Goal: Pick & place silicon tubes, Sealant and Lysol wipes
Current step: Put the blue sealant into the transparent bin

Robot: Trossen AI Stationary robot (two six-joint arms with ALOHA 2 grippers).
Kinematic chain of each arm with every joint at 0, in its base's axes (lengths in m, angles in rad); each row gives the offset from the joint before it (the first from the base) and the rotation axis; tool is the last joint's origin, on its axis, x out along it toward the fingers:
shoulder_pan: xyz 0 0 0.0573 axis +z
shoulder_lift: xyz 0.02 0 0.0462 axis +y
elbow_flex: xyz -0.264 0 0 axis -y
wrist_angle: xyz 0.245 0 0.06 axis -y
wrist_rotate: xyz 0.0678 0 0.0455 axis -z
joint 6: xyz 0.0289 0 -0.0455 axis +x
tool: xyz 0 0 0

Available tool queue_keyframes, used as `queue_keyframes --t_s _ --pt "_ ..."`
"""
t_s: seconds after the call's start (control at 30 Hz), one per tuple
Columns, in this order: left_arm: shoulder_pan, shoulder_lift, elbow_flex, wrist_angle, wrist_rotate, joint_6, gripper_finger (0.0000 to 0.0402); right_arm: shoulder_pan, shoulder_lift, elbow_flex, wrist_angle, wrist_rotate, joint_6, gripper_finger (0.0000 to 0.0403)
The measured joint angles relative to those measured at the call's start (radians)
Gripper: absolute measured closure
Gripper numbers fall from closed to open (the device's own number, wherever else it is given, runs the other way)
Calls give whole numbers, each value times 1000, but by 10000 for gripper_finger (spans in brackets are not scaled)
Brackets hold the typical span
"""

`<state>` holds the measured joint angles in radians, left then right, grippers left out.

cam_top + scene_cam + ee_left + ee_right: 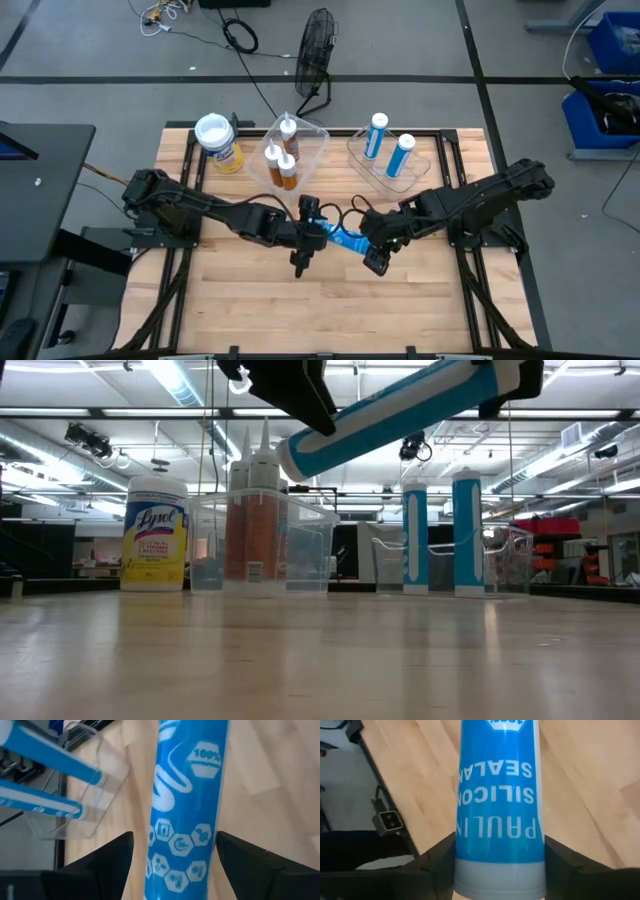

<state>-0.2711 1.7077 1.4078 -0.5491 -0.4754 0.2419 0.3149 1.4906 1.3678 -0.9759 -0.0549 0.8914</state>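
The blue silicone sealant tube (343, 238) hangs above the table, clamped at one end by the right gripper (378, 254); the left gripper (308, 243) straddles its other end, fingers apart. Two blue tubes (388, 146) already stand in the clear tray (362, 160) beyond; the Lysol wipes (218, 142) await.

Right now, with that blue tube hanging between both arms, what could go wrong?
1. Both the left gripper and the right gripper are at the blue sealant tube, held tilted above the table. If one lets go early, it could swing or drop.
2. The right bin already holds two upright blue tubes; a tilted insert could knock them over.
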Motion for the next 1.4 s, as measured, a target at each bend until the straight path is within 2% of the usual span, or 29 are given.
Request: queue_keyframes --t_s 0.1,0.27,0.63,0.93,1.1,1.17,1.4 --pt "9 0 0 -5 -18 -9 113 -1 0 0 1 -3 -1 189" --pt "16 0 0 -19 44 -9 113 0 0 0 26 -14 -2 189" --pt "44 8 0 -33 88 -22 115 -9 0 0 64 -27 -19 189" --pt "47 8 0 -39 95 -8 173 -27 0 0 61 -42 -48 189" --pt "46 9 0 -38 95 -9 177 -29 0 0 61 -47 -58 189" --pt "46 9 0 -36 95 -11 176 -30 0 0 61 -63 -68 174" --pt "47 9 0 -27 110 -13 178 -39 -8 2 68 -137 -96 73"
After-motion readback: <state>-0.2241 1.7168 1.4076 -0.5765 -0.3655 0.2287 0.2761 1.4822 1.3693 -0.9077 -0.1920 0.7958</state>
